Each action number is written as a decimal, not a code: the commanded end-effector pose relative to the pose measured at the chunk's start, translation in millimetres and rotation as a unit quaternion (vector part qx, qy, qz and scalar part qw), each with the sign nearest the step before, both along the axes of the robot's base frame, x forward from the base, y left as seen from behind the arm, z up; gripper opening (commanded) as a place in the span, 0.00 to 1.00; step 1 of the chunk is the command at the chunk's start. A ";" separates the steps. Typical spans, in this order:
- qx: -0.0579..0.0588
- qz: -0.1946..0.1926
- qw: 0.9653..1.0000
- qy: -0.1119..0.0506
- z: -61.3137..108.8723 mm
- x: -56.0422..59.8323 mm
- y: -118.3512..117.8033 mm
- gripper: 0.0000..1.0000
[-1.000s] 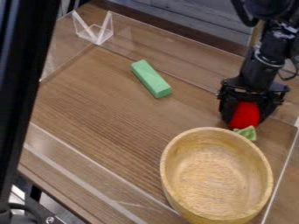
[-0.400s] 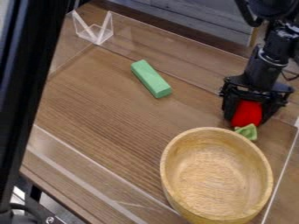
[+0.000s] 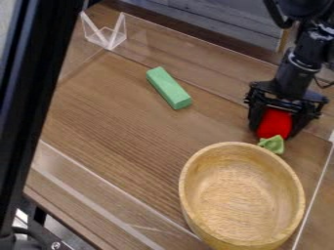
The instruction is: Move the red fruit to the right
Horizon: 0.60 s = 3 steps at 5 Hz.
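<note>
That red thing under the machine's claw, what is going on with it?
A robot arm is working on a small red fruit, a toy strawberry lying on a wooden table. Its hand points straight down over the fruit, with its black fingers closed on it. The fruit's green leafy cap pokes out near the rim of a wooden bowl. A green block lies apart to the left, untouched.

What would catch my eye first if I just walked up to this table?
Probably the red fruit at the right edge, sitting between the closed fingers of the black gripper that points straight down over it. Next, the big wooden bowl in front, and the green block lying mid-table.
</note>
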State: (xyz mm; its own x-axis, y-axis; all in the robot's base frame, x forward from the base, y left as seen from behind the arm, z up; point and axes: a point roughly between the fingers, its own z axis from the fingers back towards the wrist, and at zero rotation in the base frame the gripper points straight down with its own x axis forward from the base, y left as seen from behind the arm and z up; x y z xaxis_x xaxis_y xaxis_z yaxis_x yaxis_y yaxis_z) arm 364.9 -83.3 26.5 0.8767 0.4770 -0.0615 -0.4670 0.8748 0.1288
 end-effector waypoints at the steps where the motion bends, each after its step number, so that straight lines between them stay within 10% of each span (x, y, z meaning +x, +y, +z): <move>1: -0.013 0.001 0.999 -0.037 29.4 6.3 13.0 1.00; 3: -0.018 0.072 0.996 -0.039 50.5 12.6 -5.8 1.00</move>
State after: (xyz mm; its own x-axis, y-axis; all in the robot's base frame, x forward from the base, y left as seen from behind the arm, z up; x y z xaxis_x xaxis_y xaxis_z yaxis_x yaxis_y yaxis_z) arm 368.1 -84.7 44.4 0.7961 0.6002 -0.0774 -0.5888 0.7977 0.1303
